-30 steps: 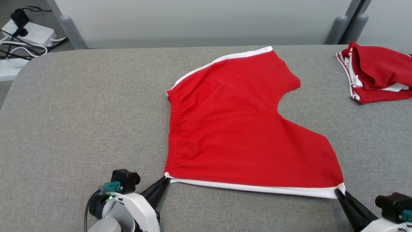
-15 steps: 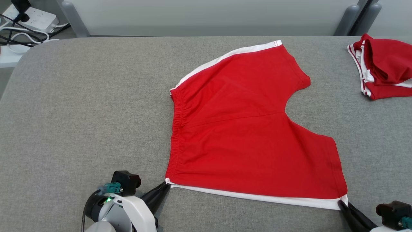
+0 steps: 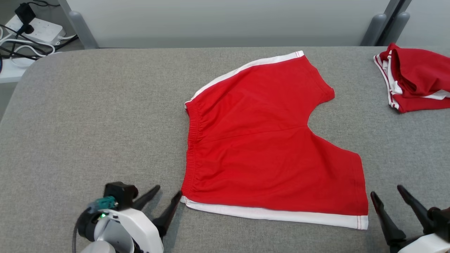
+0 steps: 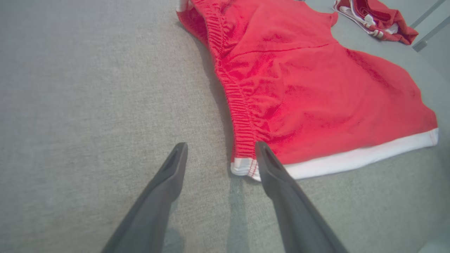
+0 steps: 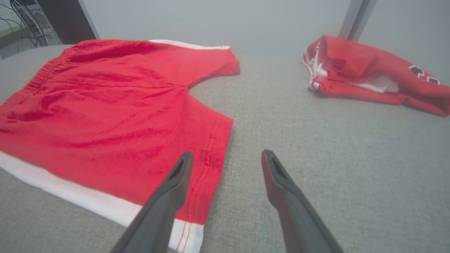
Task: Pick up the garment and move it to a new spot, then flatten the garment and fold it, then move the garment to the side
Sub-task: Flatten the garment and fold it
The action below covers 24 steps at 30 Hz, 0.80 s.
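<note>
Left gripper [image 3: 169, 189] let go, and right gripper [image 3: 386, 190] let go with it! A second before, both were pinched shut on the near corners of the shorts [image 3: 267, 151]; at this moment both stood with fingers spread wide and nothing between them. Left sat at 7 o'clock, one fingertip just beside the waistband corner; right sat at 5 o'clock, near the leg corner but clear of it. With the pull gone, that leg corner had drawn back a little from the right gripper, and the white stripe [image 3: 274, 214] along the 6 o'clock edge had lost its taut line. The shorts lay spread on the grey table [image 3: 88, 123], a little toward 3 o'clock of centre, waistband [image 3: 191, 147] facing 9 o'clock and both legs opening toward 3 o'clock. The cloth looked smooth, with only faint creases. A second red pile [image 3: 415, 80] sat well apart at 2 o'clock. By my reading, the move and the flattening were done and the release closed that step; the fold was not yet started, and both grippers were free to take fresh holds for it.
</note>
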Motion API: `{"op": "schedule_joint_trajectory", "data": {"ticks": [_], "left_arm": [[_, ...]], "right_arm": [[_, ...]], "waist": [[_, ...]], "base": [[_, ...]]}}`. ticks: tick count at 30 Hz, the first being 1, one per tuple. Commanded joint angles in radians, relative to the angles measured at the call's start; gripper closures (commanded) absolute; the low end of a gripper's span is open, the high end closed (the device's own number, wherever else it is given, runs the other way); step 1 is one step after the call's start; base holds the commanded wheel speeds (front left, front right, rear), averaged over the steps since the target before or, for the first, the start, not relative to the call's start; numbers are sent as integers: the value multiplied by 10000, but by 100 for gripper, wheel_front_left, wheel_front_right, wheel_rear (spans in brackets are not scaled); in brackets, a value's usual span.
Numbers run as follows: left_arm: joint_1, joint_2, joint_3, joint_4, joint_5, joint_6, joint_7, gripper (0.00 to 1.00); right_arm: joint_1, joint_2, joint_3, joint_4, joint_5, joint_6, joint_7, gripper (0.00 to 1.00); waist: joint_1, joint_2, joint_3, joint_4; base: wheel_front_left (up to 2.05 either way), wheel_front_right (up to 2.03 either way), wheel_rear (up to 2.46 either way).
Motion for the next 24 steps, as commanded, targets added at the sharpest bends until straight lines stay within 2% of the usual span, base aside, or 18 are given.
{"op": "schedule_joint_trajectory", "data": {"ticks": [1,7,14,18,24], "left_arm": [[-95,332,550,-439,-48,165,-210,0],[40,454,1058,-1399,-54,523,-867,0],[451,56,1548,-1805,280,751,-2679,0],[817,-256,1764,-1703,734,519,-3131,0],[1303,-641,2277,-1224,1389,59,-3189,0]], "right_arm": [[-275,-248,50,-515,-206,-42,-250,0],[-235,278,-192,-1324,-758,-42,-801,0],[-43,1289,-571,-1388,-1265,-42,-1804,0],[100,1853,-678,-1185,-1297,-42,-1935,0],[391,2133,-579,-1042,-1322,-42,-1944,0]], "waist": [[0,0,-54,3],[0,0,-365,118],[0,0,-713,151],[0,0,-977,156],[0,0,-1372,163]], "base": [[0,0,0],[0,0,0],[0,0,0],[0,0,0],[0,0,0]]}}
